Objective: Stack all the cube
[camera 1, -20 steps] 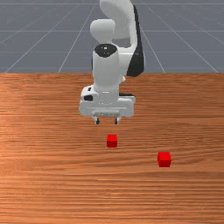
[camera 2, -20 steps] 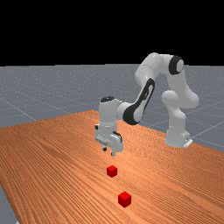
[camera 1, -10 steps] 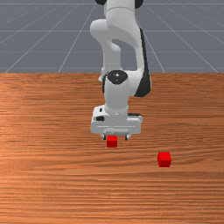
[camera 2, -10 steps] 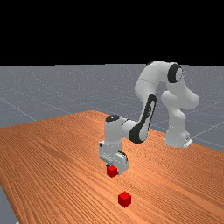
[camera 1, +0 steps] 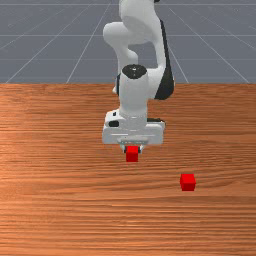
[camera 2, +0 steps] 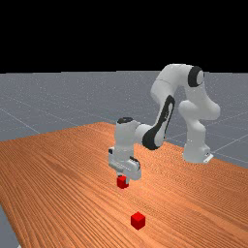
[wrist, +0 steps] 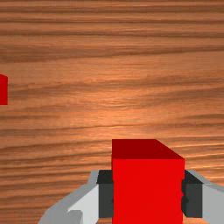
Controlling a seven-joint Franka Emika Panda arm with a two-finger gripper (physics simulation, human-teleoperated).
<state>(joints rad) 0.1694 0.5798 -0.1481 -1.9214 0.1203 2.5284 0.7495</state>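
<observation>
Your gripper (wrist: 149,194) has both fingers closed on the held cube (camera 1: 132,154), one pad per side, spread just a cube's width. The held cube looks slightly clear of the worktop (camera 1: 60,190), w/ its faces roughly sq. to the pads. From the gripper, the second cube (camera 1: 188,182) sits well apart: fwd, away from the arm's base, & off to the front view's right. You prob. need more height b4 going across, then ctr & lower. No legible labels/brands.
</observation>
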